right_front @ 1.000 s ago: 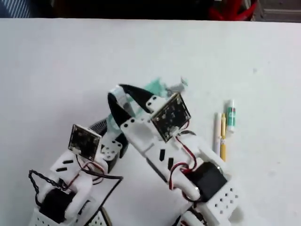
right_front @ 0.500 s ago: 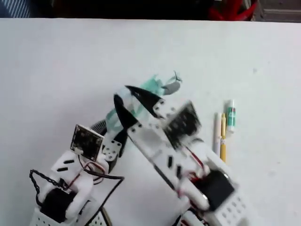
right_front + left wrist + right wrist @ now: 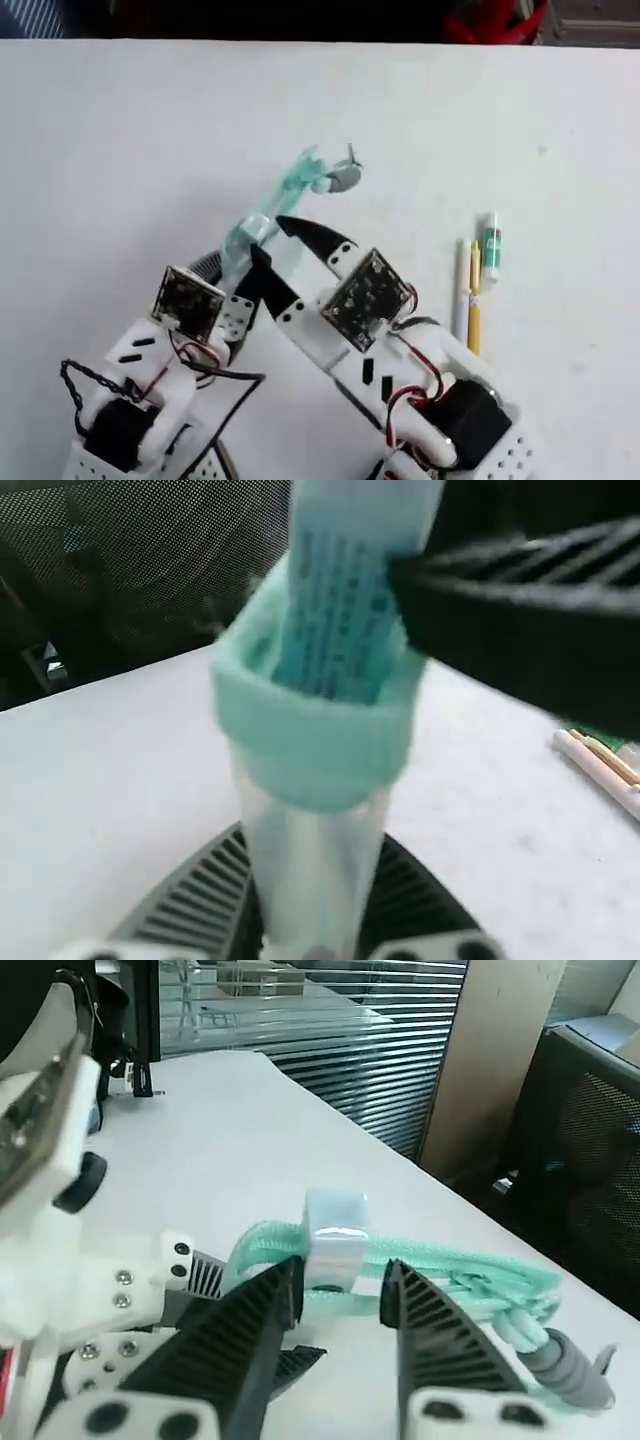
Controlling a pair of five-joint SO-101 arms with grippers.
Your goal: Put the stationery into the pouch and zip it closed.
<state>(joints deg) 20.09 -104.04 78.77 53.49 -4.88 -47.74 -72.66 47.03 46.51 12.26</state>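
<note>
Pouch (image 3: 262, 215), clear with teal trim, is clamped at its near end in the left jaws and slants away over the white bench (image 3: 120, 150), up off the surface. In the left wrist view it rises straight out from between those jaws, a teal band (image 3: 315, 745) wrapped round its middle. The right jaws stand spread apart with nothing gripped; their black tips sit either side of the pouch's clear end (image 3: 335, 1225), and one of them appears to press against its side. A braided teal cord (image 3: 470, 1280) with a grey end piece (image 3: 343, 179) trails from the pouch's far end. The stationery lies well apart on the bench: two pens (image 3: 468, 290) side by side and a green-and-white tube (image 3: 490, 245) just beside them
</note>
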